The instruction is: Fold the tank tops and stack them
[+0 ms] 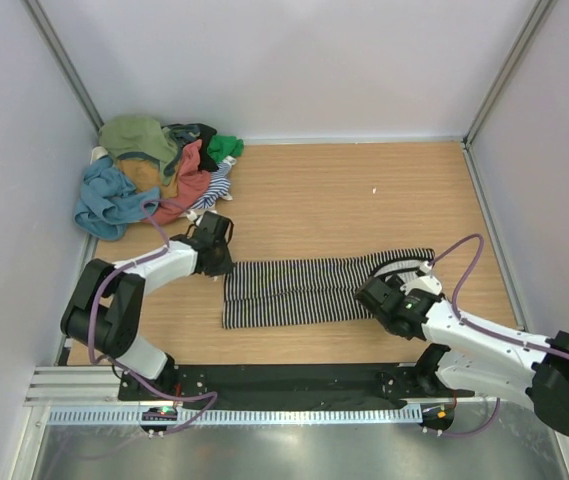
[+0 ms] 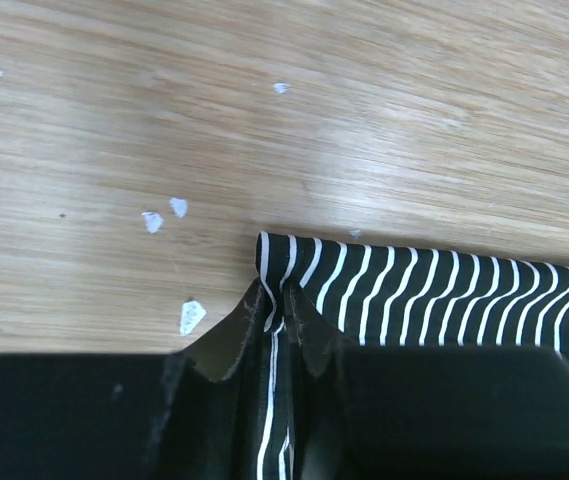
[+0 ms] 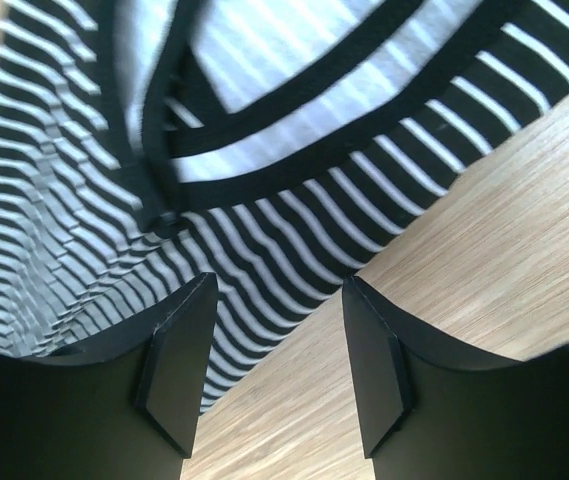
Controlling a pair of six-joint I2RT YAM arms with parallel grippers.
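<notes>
Pinching the thin striped tank top (image 1: pixel 304 290) is the left gripper (image 2: pixel 277 302); right gripper (image 3: pixel 279 290) gapes.

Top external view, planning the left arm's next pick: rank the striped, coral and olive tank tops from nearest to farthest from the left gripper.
1. Striped tank top: pinched in the left gripper, front centre.
2. Coral tank top: just behind, left side.
3. Olive tank top: back-left corner.

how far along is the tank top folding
Done: the black-and-white striped cloth tank top lies folded lengthwise. In hand: the left end effector pinches its edge; the right end effector hangs open at its strap end. To do: the heap of mixed-colour cloth tops, unfolded; no stack shows.
</notes>
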